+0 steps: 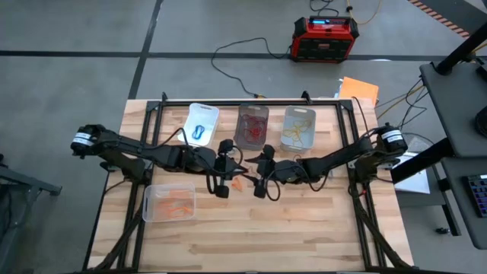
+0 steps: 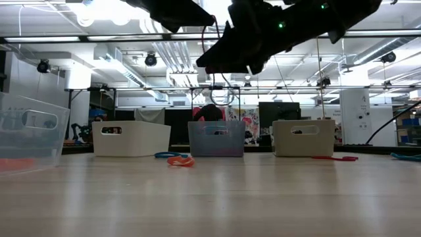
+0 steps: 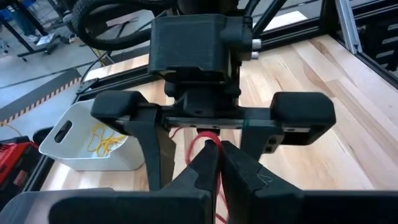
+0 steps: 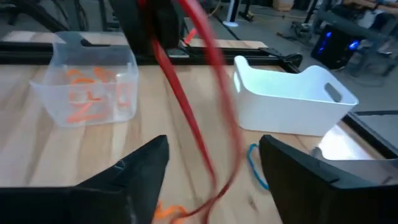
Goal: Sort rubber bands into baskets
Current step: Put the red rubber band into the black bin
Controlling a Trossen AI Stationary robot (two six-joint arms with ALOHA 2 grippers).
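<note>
A red rubber band [image 4: 186,115] hangs over the table's middle from my left gripper [image 3: 219,155], which is shut on it. My right gripper [image 4: 214,168] faces the left one, open, with one finger on each side of the hanging loop; no touch shows. Along the far edge stand the white basket [image 1: 202,124] with blue bands, the smoky dark basket [image 1: 253,125] with red bands, and another white basket [image 1: 299,128] with yellow bands. A clear basket [image 1: 169,202] holding orange bands stands near left. My left gripper pinches the red band's upper part [image 3: 198,142] between its two fingertips. The fingers come slanting down from the table's left. The rest of the band hangs below them as a slack loop [image 4: 214,168]; whether its lower end reaches the table I cannot tell.
Loose bands lie on the wood: an orange one [image 1: 238,183] under the grippers, a blue one [image 4: 255,165] near the white basket with blue bands, a red one [image 2: 335,158] and a blue one [image 2: 404,157] to the right. A red-and-black box [image 1: 325,38] sits on the floor beyond the table.
</note>
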